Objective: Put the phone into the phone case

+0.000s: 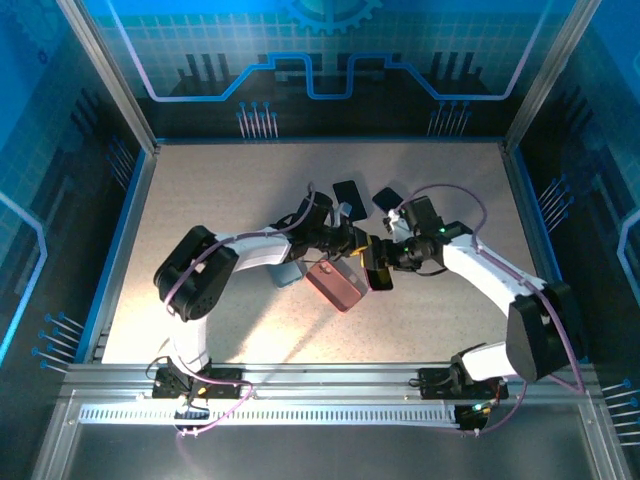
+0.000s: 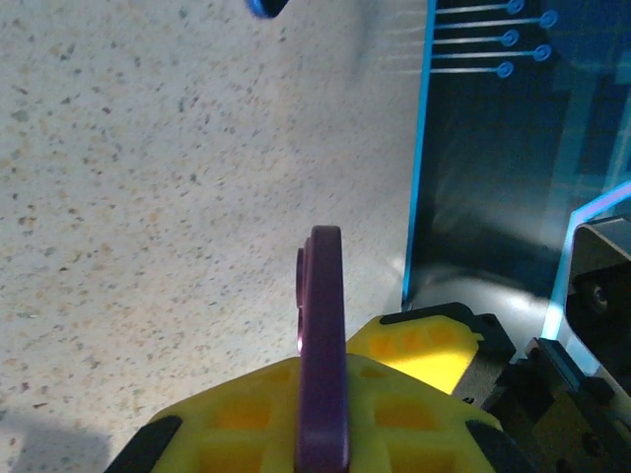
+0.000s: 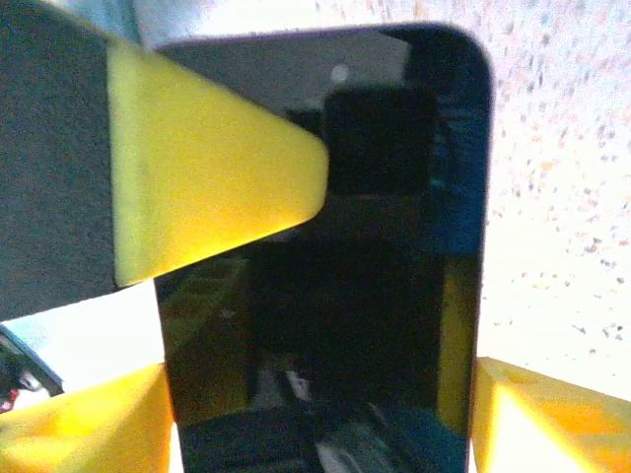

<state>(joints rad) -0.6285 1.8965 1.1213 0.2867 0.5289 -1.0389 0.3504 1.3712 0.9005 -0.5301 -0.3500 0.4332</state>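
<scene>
Centre of table (image 1: 200, 200): L end effector (image 2: 323, 382) is clamped on the black phone, seen edge-on btwn its yellow pads. The R end effector (image 1: 388, 262) has the black phone (image 3: 365, 296) btwn its fingers (image 3: 207, 168), an L finger lying across the glass; can't tell if they grip. Phone is just beside the case's right edge.

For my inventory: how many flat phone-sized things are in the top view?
5: pink case at centre; black phone at its right; two dark ones farther back; a pale one left of the case. More may be hidden.
</scene>
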